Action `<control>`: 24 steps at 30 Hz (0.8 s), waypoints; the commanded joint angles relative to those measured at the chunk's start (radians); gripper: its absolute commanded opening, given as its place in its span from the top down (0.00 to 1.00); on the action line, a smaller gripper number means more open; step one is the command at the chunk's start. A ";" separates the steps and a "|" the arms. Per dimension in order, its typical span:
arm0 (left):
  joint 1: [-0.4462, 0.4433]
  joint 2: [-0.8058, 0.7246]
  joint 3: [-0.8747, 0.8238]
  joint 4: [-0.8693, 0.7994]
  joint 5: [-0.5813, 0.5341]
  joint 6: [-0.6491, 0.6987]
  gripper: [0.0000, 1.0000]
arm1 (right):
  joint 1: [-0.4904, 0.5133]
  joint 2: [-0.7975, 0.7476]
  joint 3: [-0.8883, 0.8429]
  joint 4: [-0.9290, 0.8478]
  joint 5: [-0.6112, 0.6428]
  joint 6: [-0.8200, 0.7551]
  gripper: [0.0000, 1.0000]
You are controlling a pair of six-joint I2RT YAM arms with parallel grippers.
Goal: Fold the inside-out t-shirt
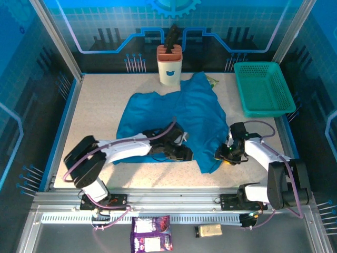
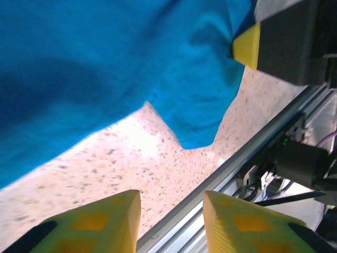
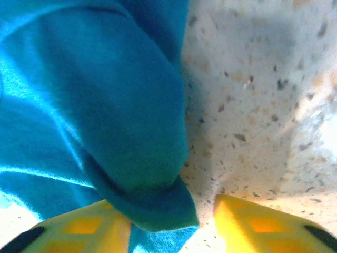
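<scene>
right wrist: t-shirt [image 3: 126, 132] fold inside parted right pincer [image 3: 169, 211].

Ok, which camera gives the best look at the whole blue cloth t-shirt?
Top external: nearly the whole medium-blue cloth t-shirt lies rumpled mid-table. Left wrist catches one drooping corner over the speckled tabletop; right wrist, a thick fold beside the right claw.
</scene>
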 commanded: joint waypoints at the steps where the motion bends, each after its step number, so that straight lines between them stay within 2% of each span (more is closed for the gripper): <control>1: -0.066 0.087 0.091 -0.008 -0.011 0.016 0.59 | 0.003 -0.026 -0.023 0.047 -0.050 0.035 0.74; 4: -0.110 0.161 0.183 -0.094 -0.044 0.052 0.57 | 0.045 -0.074 0.019 -0.014 -0.004 0.024 0.94; 6: -0.110 0.156 0.191 -0.126 -0.095 0.045 0.59 | 0.095 -0.103 0.074 -0.061 0.038 0.024 1.00; 11: 0.006 0.028 0.056 -0.035 -0.101 -0.017 0.59 | 0.230 -0.034 0.241 -0.076 0.049 0.076 1.00; 15: 0.129 -0.083 -0.058 -0.017 -0.093 -0.027 0.59 | 0.355 0.151 0.462 -0.049 0.060 0.104 1.00; 18: 0.195 -0.134 -0.095 -0.024 -0.065 -0.016 0.58 | 0.400 0.290 0.623 -0.029 0.001 0.103 0.83; 21: 0.215 -0.158 -0.089 -0.046 -0.058 0.007 0.57 | 0.401 0.323 0.684 0.005 -0.073 0.104 0.61; 24: 0.211 -0.153 -0.079 -0.026 -0.033 0.003 0.56 | 0.373 0.285 0.668 -0.025 -0.036 0.092 0.57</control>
